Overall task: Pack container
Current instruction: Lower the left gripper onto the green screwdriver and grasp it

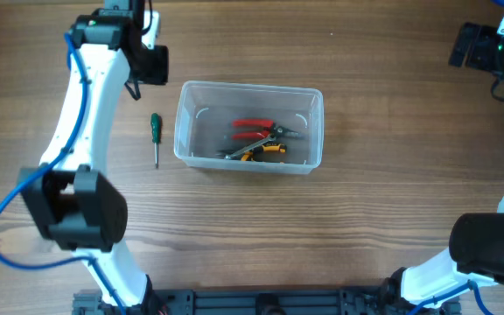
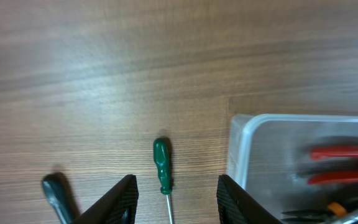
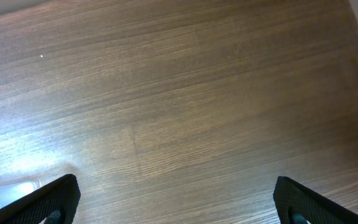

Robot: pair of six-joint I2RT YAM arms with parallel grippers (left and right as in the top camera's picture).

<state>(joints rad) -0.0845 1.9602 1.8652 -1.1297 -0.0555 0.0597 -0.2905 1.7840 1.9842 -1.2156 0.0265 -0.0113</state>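
Observation:
The clear plastic container (image 1: 250, 86) stands mid-table. Inside it lie red-handled pliers (image 1: 252, 128) and a yellow-and-black tool (image 1: 265, 150). A green-handled screwdriver (image 1: 156, 129) lies on the table just left of the container. My left gripper (image 1: 150, 63) is above the table behind the screwdriver, open and empty. In the left wrist view its jaws (image 2: 176, 190) frame the screwdriver (image 2: 161, 163), with the container's corner (image 2: 240, 146) and the red pliers (image 2: 344, 163) to the right. My right gripper (image 1: 472, 45) is at the far right, open and empty (image 3: 176, 196), over bare wood.
A dark blurred shape (image 2: 58, 194) lies left of the left jaws. A corner of the container (image 3: 5, 188) shows at the lower left of the right wrist view. The arms' bases stand along the front edge (image 1: 252, 302).

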